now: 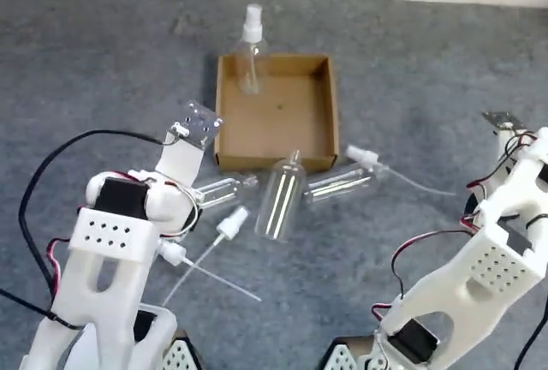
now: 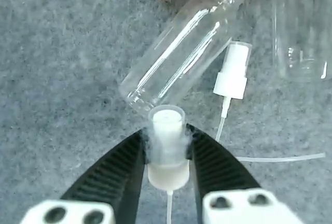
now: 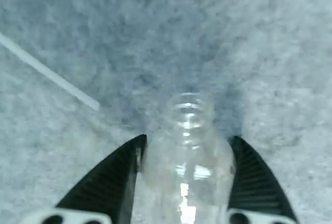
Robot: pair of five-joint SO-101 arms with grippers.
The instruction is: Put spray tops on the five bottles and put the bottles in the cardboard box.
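White spray top (image 2: 167, 168) is clamped btw the L gripper's (image 2: 166, 135) black fingers. Its cap end pokes out past the tips and its thin tube trails back toward the wrist. Right at the tips, a clear bottle (image 2: 181, 47) lies on its side w/ its base nearest the gripper. Its open neck points away toward a corner of the cardboard box (image 1: 274, 161). Beside that bottle, a bit farther out from the fingers, a loose spray top (image 2: 232, 73) lies on the grey carpet (image 2: 57, 53). Beyond it lies a wider bottle (image 2: 301, 27).

R gripper (image 3: 187, 141) is closing round an uncapped bottle (image 3: 187, 177), w/ a finger on each side of its shoulder. The threaded neck sticks out ahead of the tips, over carpet. A loose tube (image 3: 49, 71) lies farther ahead and off to one side, apart from it.

Capped bottle (image 1: 250, 49) stands upright in the box's far corner.
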